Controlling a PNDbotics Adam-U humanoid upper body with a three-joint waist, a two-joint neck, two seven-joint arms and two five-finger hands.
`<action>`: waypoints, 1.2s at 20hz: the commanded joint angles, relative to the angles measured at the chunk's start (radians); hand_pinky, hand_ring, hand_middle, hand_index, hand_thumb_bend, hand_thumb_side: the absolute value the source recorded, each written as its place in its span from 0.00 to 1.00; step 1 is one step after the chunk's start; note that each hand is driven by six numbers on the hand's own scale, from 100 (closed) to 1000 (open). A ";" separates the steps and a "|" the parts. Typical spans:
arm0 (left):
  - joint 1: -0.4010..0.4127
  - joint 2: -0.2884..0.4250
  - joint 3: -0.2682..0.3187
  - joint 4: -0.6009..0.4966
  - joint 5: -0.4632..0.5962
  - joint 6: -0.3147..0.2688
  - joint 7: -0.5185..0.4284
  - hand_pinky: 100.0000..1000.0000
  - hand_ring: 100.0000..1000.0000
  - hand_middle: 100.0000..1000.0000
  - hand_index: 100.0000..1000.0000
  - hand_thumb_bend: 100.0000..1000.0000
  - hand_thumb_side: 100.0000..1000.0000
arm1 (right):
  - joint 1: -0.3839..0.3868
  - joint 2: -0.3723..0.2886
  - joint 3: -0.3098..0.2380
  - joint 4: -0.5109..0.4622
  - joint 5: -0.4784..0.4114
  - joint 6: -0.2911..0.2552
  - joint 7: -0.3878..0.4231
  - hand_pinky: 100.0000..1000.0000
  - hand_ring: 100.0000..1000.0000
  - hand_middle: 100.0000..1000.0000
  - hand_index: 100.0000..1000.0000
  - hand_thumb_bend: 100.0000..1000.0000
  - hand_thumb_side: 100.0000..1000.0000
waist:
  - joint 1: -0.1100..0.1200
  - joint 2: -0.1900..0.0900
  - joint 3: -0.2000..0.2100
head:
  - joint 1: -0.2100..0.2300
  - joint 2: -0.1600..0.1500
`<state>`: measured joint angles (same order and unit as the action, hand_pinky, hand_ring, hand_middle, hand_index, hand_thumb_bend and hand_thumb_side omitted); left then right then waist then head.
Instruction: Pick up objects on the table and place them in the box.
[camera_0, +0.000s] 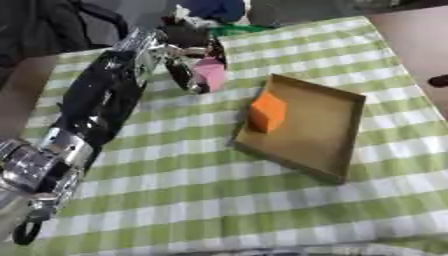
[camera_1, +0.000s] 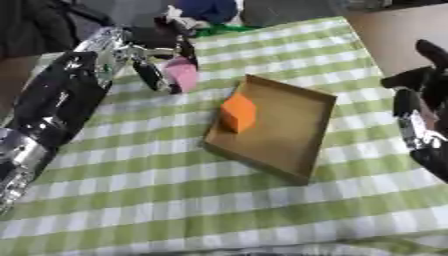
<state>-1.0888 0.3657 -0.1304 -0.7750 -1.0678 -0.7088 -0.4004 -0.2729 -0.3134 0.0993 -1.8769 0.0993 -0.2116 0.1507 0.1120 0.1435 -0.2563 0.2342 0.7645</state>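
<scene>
My left hand (camera_0: 185, 59) reaches over the far part of the table, its fingers curled round a pink block (camera_0: 211, 74) held just above the cloth. To its right lies a shallow brown cardboard box (camera_0: 328, 131), and an orange block (camera_0: 267, 112) stands inside it near its left wall. The pink block is left of the box's far corner, outside it. At the right edge of the right eye view my right hand (camera_1: 418, 95) rests with its dark fingers pointing up and holds nothing.
A green and white checked cloth (camera_0: 210, 195) covers the table. Blue and green things (camera_1: 208, 12) lie past the far edge. My left arm (camera_0: 96, 110) crosses the table's left side. A brown surface (camera_1: 394, 30) shows at the far right.
</scene>
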 joint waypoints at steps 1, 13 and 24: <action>-0.042 -0.014 0.011 -0.046 0.020 -0.034 -0.041 0.75 0.62 0.55 0.72 0.03 0.00 | -0.014 -0.005 0.002 -0.010 -0.003 -0.002 0.006 0.87 0.72 0.58 1.00 0.00 0.51 | -0.006 -0.018 -0.007 | 0.004 0.000; -0.089 -0.162 -0.017 -0.103 0.062 -0.043 -0.068 0.74 0.63 0.56 0.72 0.02 0.00 | -0.018 0.003 0.033 -0.003 -0.009 -0.005 0.043 0.87 0.72 0.58 0.98 0.00 0.52 | -0.002 -0.010 -0.044 | 0.031 -0.001; -0.074 -0.231 -0.069 -0.070 0.096 -0.089 -0.176 0.75 0.67 0.62 0.78 0.00 0.00 | -0.010 0.009 0.071 0.019 -0.011 -0.007 0.086 0.88 0.72 0.58 0.98 0.00 0.54 | 0.008 -0.006 -0.049 | 0.037 0.003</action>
<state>-1.1441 0.1237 -0.1990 -0.8395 -0.9784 -0.6714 -0.4378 -0.2753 -0.3023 0.1678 -1.8519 0.0936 -0.2170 0.2305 0.1280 0.1489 -0.3068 0.2693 0.7645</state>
